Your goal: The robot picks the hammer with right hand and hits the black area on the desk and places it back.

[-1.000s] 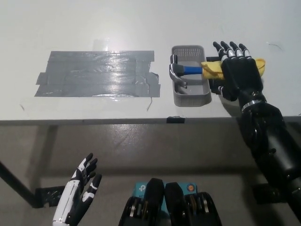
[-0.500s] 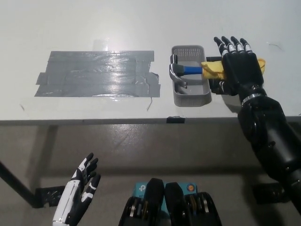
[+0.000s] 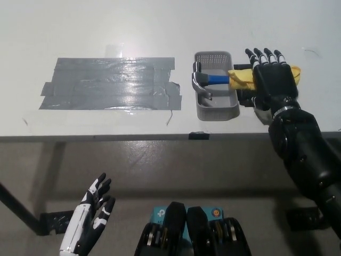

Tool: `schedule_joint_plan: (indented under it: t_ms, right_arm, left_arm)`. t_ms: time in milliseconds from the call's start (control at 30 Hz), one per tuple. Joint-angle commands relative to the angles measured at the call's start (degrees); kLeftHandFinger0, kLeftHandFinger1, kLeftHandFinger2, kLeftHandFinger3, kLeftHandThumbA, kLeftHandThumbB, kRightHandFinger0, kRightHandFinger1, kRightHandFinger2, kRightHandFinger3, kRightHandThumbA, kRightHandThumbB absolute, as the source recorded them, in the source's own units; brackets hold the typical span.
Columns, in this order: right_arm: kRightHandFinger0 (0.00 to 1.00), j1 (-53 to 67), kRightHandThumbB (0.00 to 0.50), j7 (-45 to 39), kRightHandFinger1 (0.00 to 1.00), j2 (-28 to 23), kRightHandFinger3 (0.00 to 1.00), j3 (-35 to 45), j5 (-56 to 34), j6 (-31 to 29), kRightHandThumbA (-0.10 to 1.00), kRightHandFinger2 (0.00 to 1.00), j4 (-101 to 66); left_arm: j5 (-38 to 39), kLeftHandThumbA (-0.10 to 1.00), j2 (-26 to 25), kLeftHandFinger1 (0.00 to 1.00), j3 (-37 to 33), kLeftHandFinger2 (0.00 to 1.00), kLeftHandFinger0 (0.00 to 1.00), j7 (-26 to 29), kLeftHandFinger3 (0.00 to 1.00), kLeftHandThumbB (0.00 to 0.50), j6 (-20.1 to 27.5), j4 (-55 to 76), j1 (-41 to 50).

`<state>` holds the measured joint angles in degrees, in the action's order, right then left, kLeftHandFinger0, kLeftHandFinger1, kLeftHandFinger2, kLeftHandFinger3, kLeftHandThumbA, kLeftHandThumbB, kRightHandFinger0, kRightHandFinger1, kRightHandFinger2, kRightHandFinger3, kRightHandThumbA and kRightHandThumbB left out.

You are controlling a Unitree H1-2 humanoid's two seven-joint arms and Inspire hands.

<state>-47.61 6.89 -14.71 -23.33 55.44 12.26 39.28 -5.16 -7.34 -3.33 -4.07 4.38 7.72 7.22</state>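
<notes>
- Head view, read from left to right: the white left hand point(image 3: 90, 218) rests low at seven o'clock, below the surface's front edge, fingers spread and holding nothing; it is well apart from everything that matters here.
- On the white surface point(image 3: 106, 26), one grey patch of tape point(image 3: 109, 84) lies toward ten o'clock; it looks grey and shiny, not black, yet I take it for the target area.
- One small grey basket point(image 3: 216, 109) sits just right of the tape, around one o'clock.
- One hammer point(image 3: 205, 81) lies across the basket: metal head over the left rim, blue shaft running rightward, yellow handle end point(image 3: 241, 78) sticking out past the right rim. Its long axis runs roughly nine to three o'clock.
- The black right hand point(image 3: 273, 77) hovers flat at two o'clock, fingers spread and extended toward twelve, gripping nothing; it sits over the yellow handle end, though I cannot tell whether it touches.
- The handle lies crosswise under the palm, so this is by far the nearer hand, and closing the fingers around it looks like the step ahead.
</notes>
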Motion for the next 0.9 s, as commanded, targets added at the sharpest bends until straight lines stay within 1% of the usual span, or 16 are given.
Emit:
schedule_joint_plan:
  t_ms: [0, 67, 100, 133, 167, 200, 233, 267, 300, 367, 500, 533, 667, 767, 800, 867]
  right_arm:
    - [1.0, -4.48, 0.454, 3.88, 1.0, -0.56, 1.0, -0.68, 0.18, -0.81, 0.77, 1.0, 0.71]
    - [1.0, -4.83, 0.447, 6.99, 1.0, -0.87, 1.0, -1.45, 0.75, -2.63, 0.72, 1.0, 2.32]
    - [1.0, -5.49, 0.437, 14.2, 1.0, -1.2, 1.0, -2.52, 1.53, -6.74, 0.61, 1.0, 5.83]
    - [1.0, -5.59, 0.429, 18.05, 0.94, -1.31, 0.98, -3.15, 1.89, -8.57, 0.55, 0.9, 7.58]
    - [0.49, -5.74, 0.386, 27.16, 0.47, -1.36, 0.62, -4.36, 2.55, -13.23, 0.31, 0.51, 11.85]
    - [0.02, -6.32, 0.342, 35.66, 0.05, -1.37, 0.4, -5.83, 3.71, -16.22, -0.04, 0.22, 16.11]
    - [0.0, -6.45, 0.33, 37.38, 0.0, -1.47, 0.2, -6.38, 3.94, -16.71, -0.1, 0.15, 17.2]
    - [0.0, -6.27, 0.295, 37.01, 0.0, -1.85, 0.16, -7.02, 4.31, -16.45, -0.1, 0.28, 16.81]
    - [0.0, -6.1, 0.279, 36.53, 0.03, -2.28, 0.21, -7.59, 4.64, -16.61, -0.1, 0.42, 16.17]
    - [0.0, -5.89, 0.297, 35.0, 0.05, -2.95, 0.21, -8.11, 4.27, -17.83, -0.1, 0.5, 15.22]
    - [0.0, -5.76, 0.255, 36.27, 0.03, -3.96, 0.25, -8.24, 2.95, -20.29, -0.1, 0.43, 15.7]
    - [0.0, -5.41, 0.206, 37.01, 0.01, -4.14, 0.17, -8.09, 2.55, -21.07, -0.1, 0.4, 15.61]
    - [0.0, -4.89, 0.225, 42.71, 0.0, -4.72, 0.17, -7.79, 1.78, -24.62, -0.1, 0.39, 15.25]
    - [0.0, -3.34, 0.192, 41.92, 0.06, -3.77, 0.02, -4.08, -2.73, -27.31, -0.1, 0.5, 12.11]
    - [0.0, -2.65, 0.166, 39.46, 0.12, -3.16, 0.08, -1.82, -5.73, -28.06, -0.1, 0.57, 10.57]
    - [0.0, -1.08, 0.101, 30.98, 0.29, -1.81, 0.51, 3.41, -13.64, -28.88, -0.1, 0.72, 6.46]
  left_arm:
    - [-0.22, 0.85, -0.75, 1.0, -0.24, 1.0, 0.92, -0.63, 1.0, 0.015, 2.07, 1.8, -0.15]
    - [-0.23, 0.85, -0.64, 1.0, -0.27, 1.0, 0.91, -0.59, 1.0, 0.017, 1.98, 1.74, -0.26]
    - [0.02, 0.84, -0.42, 0.99, -0.24, 1.0, 0.89, -0.48, 1.0, 0.01, 2.49, 1.45, -0.36]
    - [0.0, 0.84, -0.3, 0.99, -0.3, 1.0, 0.89, -0.42, 1.0, 0.005, 2.59, 1.44, -0.12]
    - [-0.25, 0.83, -0.3, 0.98, -0.35, 1.0, 0.87, -0.36, 1.0, 0.002, 2.51, 1.82, 0.35]
    - [-0.05, 0.82, -0.39, 0.97, -0.36, 1.0, 0.86, -0.56, 1.0, 0.0, 2.3, 2.13, 0.26]
    - [-0.34, 0.83, -0.56, 0.97, -0.36, 1.0, 0.85, -0.58, 1.0, 0.0, 2.15, 2.22, 0.03]
    - [-0.28, 0.83, -0.51, 0.97, -0.25, 1.0, 0.85, -0.51, 1.0, 0.007, 1.99, 2.25, -0.12]
    - [-0.14, 0.83, -0.43, 0.97, -0.08, 1.0, 0.84, -0.39, 1.0, 0.012, 1.95, 2.19, -0.32]
    - [-0.18, 0.83, -0.43, 0.96, 0.01, 1.0, 0.83, -0.28, 1.0, 0.006, 2.17, 2.04, -0.55]
    - [-0.16, 0.82, -0.55, 0.93, -0.09, 1.0, 0.79, -0.46, 1.0, 0.0, 2.32, 1.97, -1.0]
    - [-0.19, 0.82, -0.64, 0.92, -0.07, 1.0, 0.79, -0.53, 1.0, 0.0, 1.95, 2.37, -0.78]
    - [-0.31, 0.83, -0.56, 0.9, 0.04, 1.0, 0.76, -0.32, 1.0, 0.0, 1.96, 1.77, -1.15]
    - [-0.07, 0.82, -0.59, 0.88, 0.17, 1.0, 0.72, -0.34, 1.0, 0.0, 1.98, 1.77, -1.22]
    - [-0.05, 0.82, -0.6, 0.88, 0.15, 1.0, 0.72, -0.41, 1.0, 0.0, 1.75, 1.9, -1.27]
    - [-0.17, 0.82, -0.65, 0.86, 0.13, 1.0, 0.7, -0.41, 1.0, 0.0, 1.63, 1.84, -1.45]
